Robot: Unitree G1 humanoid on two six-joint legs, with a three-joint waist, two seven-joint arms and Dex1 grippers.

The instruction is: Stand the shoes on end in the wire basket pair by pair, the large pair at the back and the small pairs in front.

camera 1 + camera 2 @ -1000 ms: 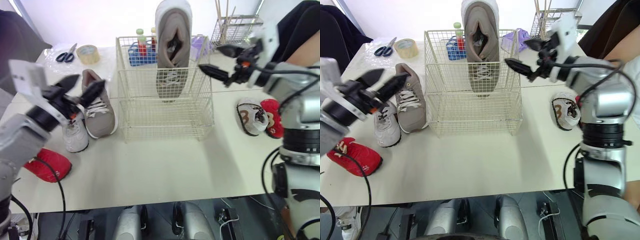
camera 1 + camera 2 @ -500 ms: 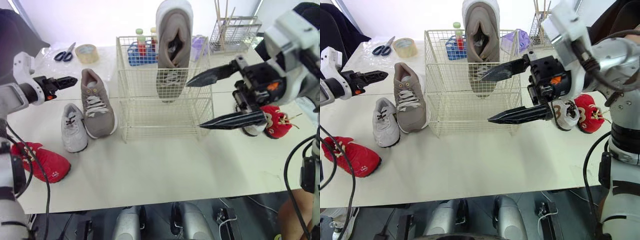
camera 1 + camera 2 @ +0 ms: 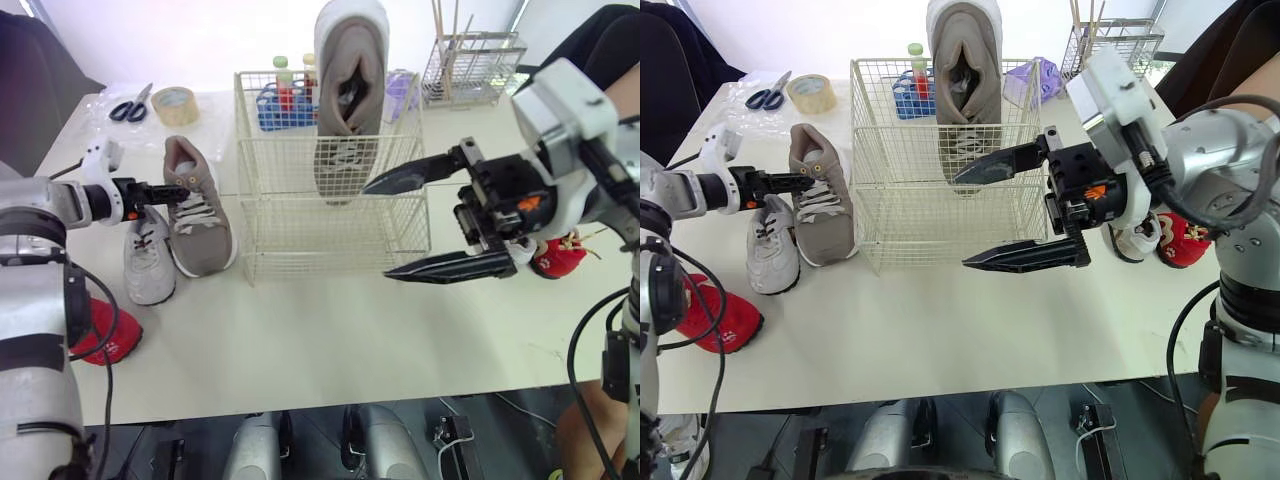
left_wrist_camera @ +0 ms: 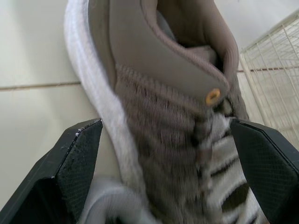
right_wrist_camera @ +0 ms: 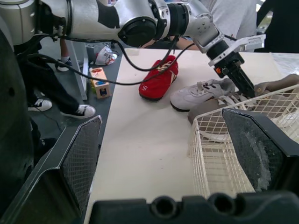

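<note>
At the table's left edge we see the left red shoe [image 3: 103, 336] lying flat, and just beside it a small white shoe [image 3: 148, 262], also flat. The left gripper [image 3: 180, 189] reaches in over the white shoe to the flat grey shoe [image 3: 199, 214]. In the wrist view its fingers [image 4: 77, 161] stand wide apart on either side of that shoe's laced upper near the heel, not closed on it; we cannot tell whether they touch it. Behind these, scissors [image 3: 130, 108] and a roll of tape [image 3: 176, 105] lie near the far edge.

In the middle stands the wire basket [image 3: 262, 232]. One grey shoe on end [image 3: 348, 95] rests at its back, its top rising above the rim.

The right gripper [image 3: 960, 222] hangs in front of the basket's right side, spread wide, one finger above the other, with nothing in it. Behind it on the table lie a small white shoe with a brown mark [image 3: 1137, 238] and the right red shoe [image 3: 1181, 240], side by side and partly hidden
</note>
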